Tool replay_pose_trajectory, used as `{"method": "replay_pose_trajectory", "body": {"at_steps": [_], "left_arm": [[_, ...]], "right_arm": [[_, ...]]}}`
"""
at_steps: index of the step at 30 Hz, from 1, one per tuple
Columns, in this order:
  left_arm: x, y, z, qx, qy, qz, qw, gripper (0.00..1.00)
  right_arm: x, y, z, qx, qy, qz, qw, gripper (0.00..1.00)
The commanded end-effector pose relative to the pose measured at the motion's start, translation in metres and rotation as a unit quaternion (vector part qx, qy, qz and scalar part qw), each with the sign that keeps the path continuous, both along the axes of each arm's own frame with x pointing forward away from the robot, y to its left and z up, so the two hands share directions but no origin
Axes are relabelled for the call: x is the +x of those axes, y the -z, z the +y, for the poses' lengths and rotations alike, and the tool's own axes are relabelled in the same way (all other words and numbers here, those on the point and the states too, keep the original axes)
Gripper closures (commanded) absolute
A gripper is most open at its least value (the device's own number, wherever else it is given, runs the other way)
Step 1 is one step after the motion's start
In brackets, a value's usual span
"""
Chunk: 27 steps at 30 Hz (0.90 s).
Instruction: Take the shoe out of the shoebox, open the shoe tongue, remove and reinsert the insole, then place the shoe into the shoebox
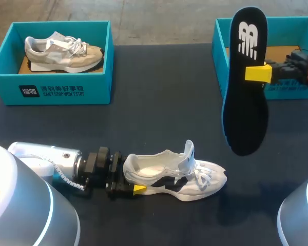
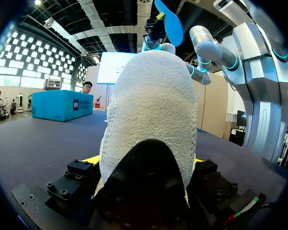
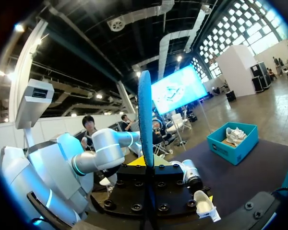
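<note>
A white shoe (image 1: 174,177) stands on its sole on the dark table, toe pointing right and tongue pulled up. My left gripper (image 1: 129,185) grips its heel from both sides; in the left wrist view the heel (image 2: 151,120) fills the gap between the fingers of this gripper (image 2: 146,163). My right gripper (image 1: 257,73) is shut on a black insole (image 1: 246,82) with a blue underside, held upright in the air over the table's right part. The right wrist view shows the insole (image 3: 145,124) edge-on between the right gripper (image 3: 146,167), with the shoe (image 3: 204,203) far below.
A teal shoebox (image 1: 51,89) at the back left holds a beige shoe (image 1: 61,51). A second teal shoebox (image 1: 287,31) stands at the back right, partly hidden by the insole and my right arm.
</note>
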State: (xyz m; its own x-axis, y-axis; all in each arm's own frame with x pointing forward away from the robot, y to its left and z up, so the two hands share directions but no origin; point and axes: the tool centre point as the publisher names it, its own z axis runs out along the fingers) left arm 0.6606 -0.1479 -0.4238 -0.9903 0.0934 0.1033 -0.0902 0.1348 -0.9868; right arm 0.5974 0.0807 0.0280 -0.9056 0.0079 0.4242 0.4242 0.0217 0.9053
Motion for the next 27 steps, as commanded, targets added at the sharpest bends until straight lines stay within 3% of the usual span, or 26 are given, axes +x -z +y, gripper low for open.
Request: {"method": "replay_pose_trajectory", "body": {"at_steps": [1, 27], "left_arm": [[-0.0015, 0.0043, -0.0004, 0.001, -0.001, 0.0, 1.0, 1.0], [-0.0008, 0.0064, 0.0021, -0.001, 0.0, 0.002, 1.0, 1.0]], "right_arm": [[0.0004, 0.0004, 0.0024, -0.001, 0.001, 0.001, 1.0, 1.0], [-0.0012, 0.0051, 0.0095, 0.003, -0.008, 0.015, 1.0, 1.0]]}}
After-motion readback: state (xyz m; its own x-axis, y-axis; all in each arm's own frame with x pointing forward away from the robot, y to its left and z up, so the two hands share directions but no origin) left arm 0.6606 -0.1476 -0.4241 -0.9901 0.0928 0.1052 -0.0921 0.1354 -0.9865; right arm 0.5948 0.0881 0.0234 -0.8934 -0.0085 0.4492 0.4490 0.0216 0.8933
